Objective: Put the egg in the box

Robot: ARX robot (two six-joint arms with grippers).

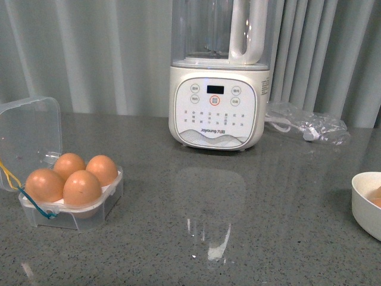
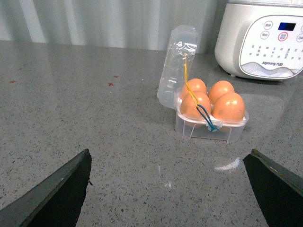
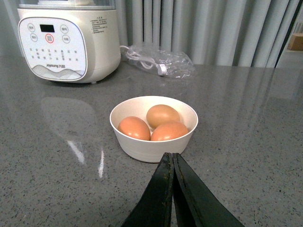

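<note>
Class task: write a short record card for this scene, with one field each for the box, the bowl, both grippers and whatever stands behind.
box: clear, lid open, four eggs inside, every hollow filled
bowl: white, three eggs inside
left gripper: open, empty
right gripper: shut, empty
behind: blender, bagged cable

Warm browns on speckled grey
Worktop grey, finely speckled; eggs orange-brown in the clear box; its elastic loop blue and yellow; bowl off-white; blender cream, black display, orange-ringed button; curtain pale grey.
</note>
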